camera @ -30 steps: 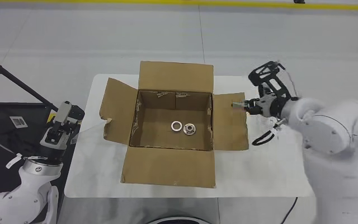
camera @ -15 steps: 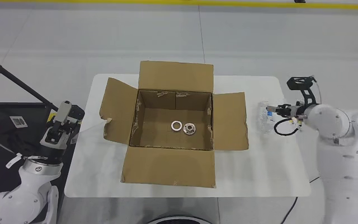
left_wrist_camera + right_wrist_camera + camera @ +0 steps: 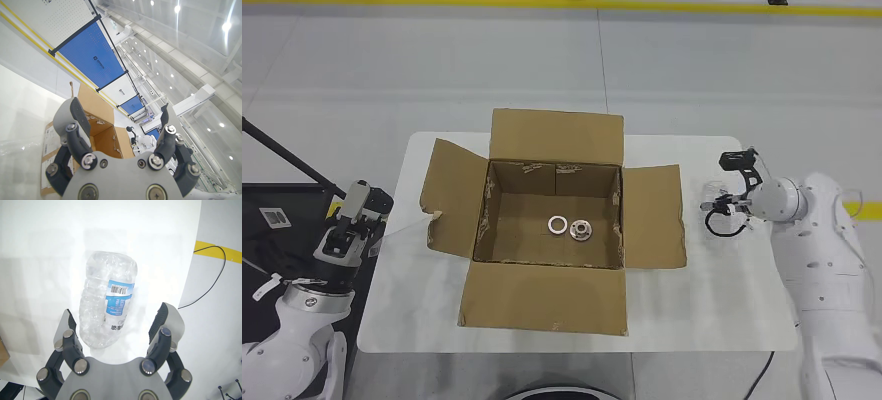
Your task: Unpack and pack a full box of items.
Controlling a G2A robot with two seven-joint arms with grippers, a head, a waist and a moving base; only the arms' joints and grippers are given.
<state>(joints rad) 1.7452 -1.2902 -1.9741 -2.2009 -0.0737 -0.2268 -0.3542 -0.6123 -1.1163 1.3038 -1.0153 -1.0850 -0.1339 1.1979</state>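
Note:
An open cardboard box (image 3: 554,292) stands mid-table with its flaps spread. On its floor lie two metal rings (image 3: 557,224) (image 3: 581,231). Right of the box, a crumpled clear water bottle (image 3: 107,300) with a blue label lies on the white table (image 3: 712,192). My right gripper (image 3: 115,311) is open and straddles its lower end, with one pad close to it. In the top view the right gripper (image 3: 719,205) sits by the table's right side. My left gripper (image 3: 120,105) is open, holds nothing and points up towards the box (image 3: 102,121). It hovers off the table's left edge (image 3: 352,215).
The white table (image 3: 692,310) has bare room in front of the box and on both sides. A dark stand (image 3: 282,215) is left of the table. A black cable (image 3: 217,279) lies on the floor past the table's right edge.
My right arm moved empty from over the box's right flap out to the table's right side. It came down to the bottle. The left arm stayed still.

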